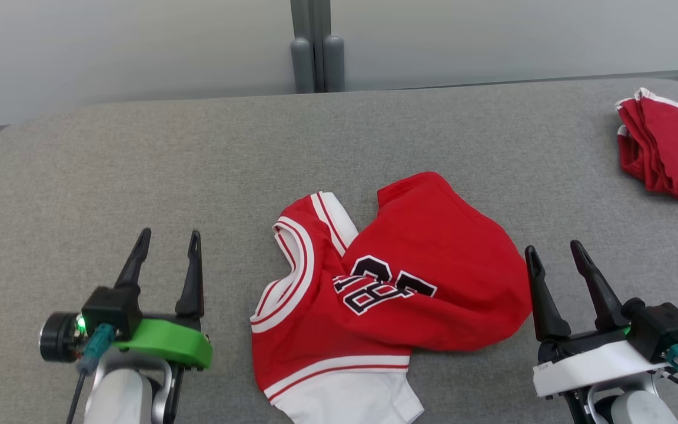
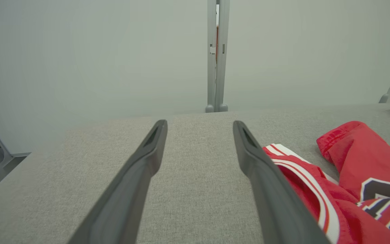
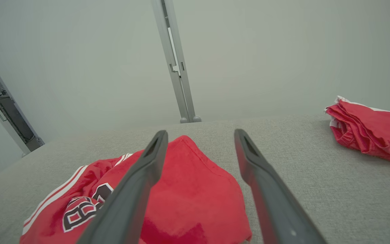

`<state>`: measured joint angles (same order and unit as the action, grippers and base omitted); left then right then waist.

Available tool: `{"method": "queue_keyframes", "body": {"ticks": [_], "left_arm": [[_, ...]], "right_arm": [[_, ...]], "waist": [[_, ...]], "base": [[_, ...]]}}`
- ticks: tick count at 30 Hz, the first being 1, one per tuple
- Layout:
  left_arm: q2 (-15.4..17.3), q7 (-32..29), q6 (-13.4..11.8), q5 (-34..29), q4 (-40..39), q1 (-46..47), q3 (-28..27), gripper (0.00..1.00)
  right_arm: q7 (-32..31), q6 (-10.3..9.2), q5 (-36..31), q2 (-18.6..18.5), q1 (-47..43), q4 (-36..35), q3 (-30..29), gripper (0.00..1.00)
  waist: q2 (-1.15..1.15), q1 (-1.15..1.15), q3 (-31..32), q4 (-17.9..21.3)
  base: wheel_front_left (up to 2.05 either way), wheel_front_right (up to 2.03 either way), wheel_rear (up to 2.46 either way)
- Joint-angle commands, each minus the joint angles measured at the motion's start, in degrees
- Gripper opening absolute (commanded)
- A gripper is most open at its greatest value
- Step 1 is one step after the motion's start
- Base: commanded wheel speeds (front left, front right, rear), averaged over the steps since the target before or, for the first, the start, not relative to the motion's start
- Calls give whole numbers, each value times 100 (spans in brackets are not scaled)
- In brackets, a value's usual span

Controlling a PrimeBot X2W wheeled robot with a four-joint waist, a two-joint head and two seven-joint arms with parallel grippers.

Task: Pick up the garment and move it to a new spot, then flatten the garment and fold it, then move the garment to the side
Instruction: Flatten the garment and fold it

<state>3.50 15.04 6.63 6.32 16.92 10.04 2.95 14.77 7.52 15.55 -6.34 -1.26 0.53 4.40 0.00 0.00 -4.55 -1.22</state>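
Note:
A red jersey with white trim and black numbers lies crumpled on the grey table, near the front edge at the middle. It also shows at the right of the left wrist view as the jersey, and at the lower left of the right wrist view as the jersey. My left gripper stands open to the left of it, holding nothing. My right gripper stands open just off the jersey's right edge, with nothing between its fingers.
A folded stack of red garments lies at the table's far right, and shows as the stack in the right wrist view. A grey post stands against the pale wall behind the table. Bare grey cloth stretches across the left and back.

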Motion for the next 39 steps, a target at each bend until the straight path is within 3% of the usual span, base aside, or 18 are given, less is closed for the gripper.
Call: {"method": "queue_keyframes", "body": {"ticks": [1,10,19,29,38,39], "left_arm": [[72,17,32,-60,37,235,32,100],[265,16,79,-119,714,1536,501,100],[490,-74,85,104,2022,2594,1189,100],[783,-395,80,579,3240,2989,2032,100],[794,-1207,80,1338,3850,3037,2765,100],[804,-1249,80,1419,3853,3033,2844,84]], "right_arm": [[41,-8,-44,-5,103,25,-14,100],[45,-8,-68,76,409,69,-31,100],[47,-8,-119,176,608,84,-131,100],[47,-8,-166,176,784,135,-239,100],[47,-8,-175,158,850,159,-273,100],[47,-8,-181,161,843,154,-277,100]], "waist": [[0,0,-74,71],[0,0,-410,420],[0,0,-809,872],[0,0,-1009,1104],[0,0,-1029,1100],[0,0,-1029,1094]], "base": [[0,0,0],[0,0,0],[0,0,0],[0,0,0],[0,0,0],[0,0,0]]}}
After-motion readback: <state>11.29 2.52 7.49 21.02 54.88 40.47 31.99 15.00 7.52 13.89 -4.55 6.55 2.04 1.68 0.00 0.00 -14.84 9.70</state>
